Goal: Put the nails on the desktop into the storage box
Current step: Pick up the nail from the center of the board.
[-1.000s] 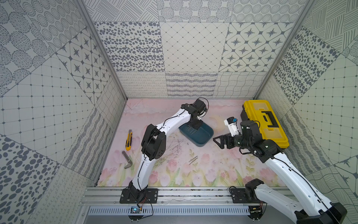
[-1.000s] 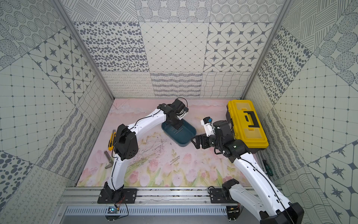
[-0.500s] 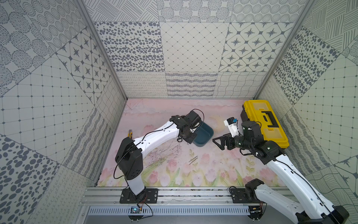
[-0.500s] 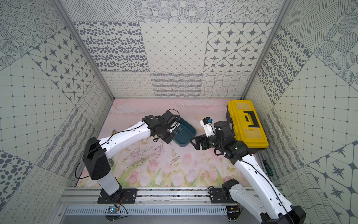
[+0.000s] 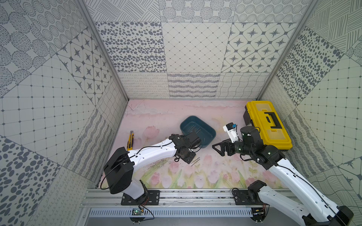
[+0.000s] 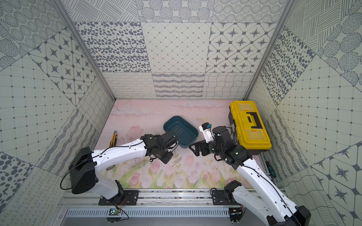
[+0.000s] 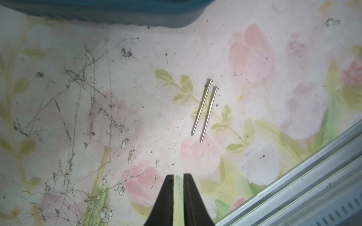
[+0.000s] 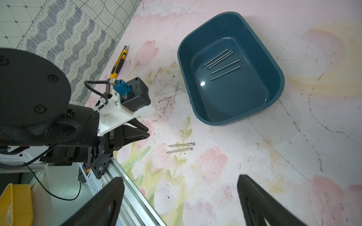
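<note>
Both arms are showing glossy white shells, black joints and thin black cables. The left pincer [image 7: 178,199] is showing tapered black fingers; the right pincer [image 8: 180,201] is showing broad black ones.

Seven nails are counted in the right wrist view: five [image 8: 222,63] inside the one box [image 8: 274,92] at upper right, two [image 8: 180,147] on the desktop [image 8: 254,156] at centre. One knife [image 8: 118,62], one toolbox [image 5: 267,125] and two grippers are seen.
</note>
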Motion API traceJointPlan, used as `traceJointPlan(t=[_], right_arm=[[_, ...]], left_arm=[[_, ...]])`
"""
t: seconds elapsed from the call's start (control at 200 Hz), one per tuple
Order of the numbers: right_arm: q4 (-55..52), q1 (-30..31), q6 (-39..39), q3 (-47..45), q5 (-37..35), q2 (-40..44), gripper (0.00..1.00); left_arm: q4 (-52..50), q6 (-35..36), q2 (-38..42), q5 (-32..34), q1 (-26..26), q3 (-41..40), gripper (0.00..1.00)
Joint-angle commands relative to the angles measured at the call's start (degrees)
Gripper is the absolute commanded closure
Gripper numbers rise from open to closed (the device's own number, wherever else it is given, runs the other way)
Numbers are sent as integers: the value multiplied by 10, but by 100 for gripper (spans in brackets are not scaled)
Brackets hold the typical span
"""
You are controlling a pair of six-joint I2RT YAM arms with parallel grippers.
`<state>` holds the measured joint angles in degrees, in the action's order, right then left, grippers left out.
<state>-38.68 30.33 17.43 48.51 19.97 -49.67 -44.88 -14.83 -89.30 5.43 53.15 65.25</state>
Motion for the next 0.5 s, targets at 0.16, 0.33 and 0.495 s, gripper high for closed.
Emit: traceJointPlan(t=[0.16,0.33,0.495], right_arm=[[26,7,21,-9,-17,15,4],[20,7,19,-7,-25,15,4],[20,7,19,-2,-26,9,4]], left_arm=[[94,-40,-62,-32,29,-11,82],[102,-20,-101,-39,30,9,82],[101,5,-124,-43,30,20,83]])
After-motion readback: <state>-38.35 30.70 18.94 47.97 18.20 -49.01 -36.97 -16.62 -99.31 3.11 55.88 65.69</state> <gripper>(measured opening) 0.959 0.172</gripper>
